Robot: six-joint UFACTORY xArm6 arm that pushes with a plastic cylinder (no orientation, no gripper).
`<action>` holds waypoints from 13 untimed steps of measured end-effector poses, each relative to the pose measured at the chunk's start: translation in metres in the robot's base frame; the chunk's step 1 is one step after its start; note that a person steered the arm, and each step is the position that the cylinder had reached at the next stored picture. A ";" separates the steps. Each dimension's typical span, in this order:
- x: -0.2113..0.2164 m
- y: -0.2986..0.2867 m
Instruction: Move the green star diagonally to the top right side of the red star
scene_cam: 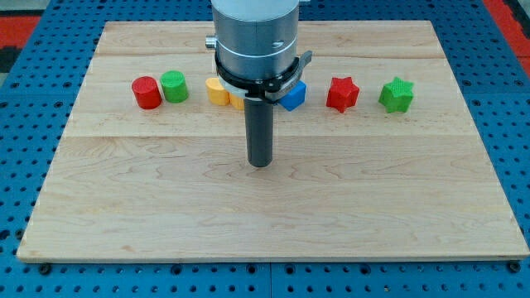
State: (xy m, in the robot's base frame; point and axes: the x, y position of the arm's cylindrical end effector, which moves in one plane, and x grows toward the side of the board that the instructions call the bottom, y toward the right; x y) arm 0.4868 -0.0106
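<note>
Green star [396, 95]: just right of the red star [342, 93], level with it (not yet diagonal).
My tip [261, 163]: bare rod, nothing grasped; left and below the red star.

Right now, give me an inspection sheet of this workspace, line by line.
Surface: wooden board, flat, pale.
Job's things: green star at the view's right, just right of the red star, the two apart.
Clutter: red cylinder touching green cylinder at the view's left; yellow block and blue block partly hidden behind the arm.
Grippers: none fitted; my tip sits below the row, near the board's middle, touching no block.
Cables: nothing seen.
Surroundings: blue pegboard around the board; red patches at the top corners.
</note>
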 end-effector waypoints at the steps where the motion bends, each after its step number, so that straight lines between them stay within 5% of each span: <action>1: 0.000 0.000; 4: 0.000 0.031; 6: -0.025 0.177; 7: -0.060 0.195; 11: -0.186 0.201; 13: -0.165 0.184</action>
State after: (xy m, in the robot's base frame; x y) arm 0.3215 0.1729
